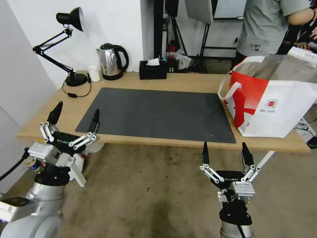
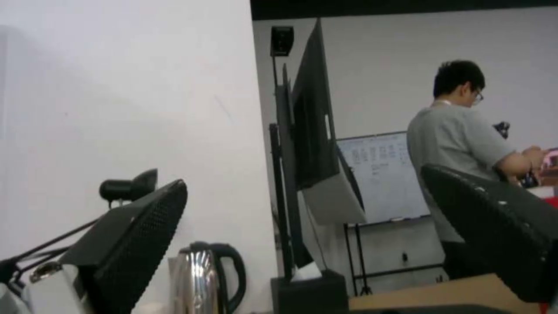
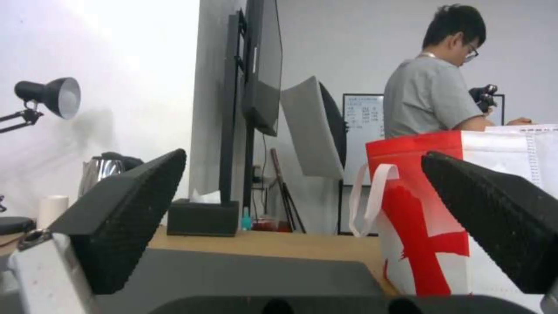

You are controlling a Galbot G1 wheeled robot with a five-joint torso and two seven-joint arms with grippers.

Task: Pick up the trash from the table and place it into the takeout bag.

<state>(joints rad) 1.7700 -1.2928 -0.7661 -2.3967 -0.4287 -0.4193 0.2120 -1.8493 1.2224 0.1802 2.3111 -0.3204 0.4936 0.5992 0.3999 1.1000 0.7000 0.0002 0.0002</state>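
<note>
Trash is nowhere to be seen on the table (image 1: 185, 81): the dark grey mat (image 1: 158, 114) lies bare but for a few red specks near its right front corner, so the items, as I judge it, are already in the takeout bag (image 1: 280, 109), which stands on the table's right end just beside the mat, its mouth open and foil lining showing. The left gripper (image 1: 75, 119) hovers over the front left corner of the table, jaws spread wide and holding nothing; the right gripper (image 1: 226, 154) hangs in front of the table's near edge, higher than the table top, likewise wide open and empty. To do this step well, both arms should stay clear of the bag's loop handles (image 1: 229, 90) and check the mat once more. Whatever lies inside the bag is hidden by its walls, and its right side is cut off, so the bowls and cup cannot be confirmed
</note>
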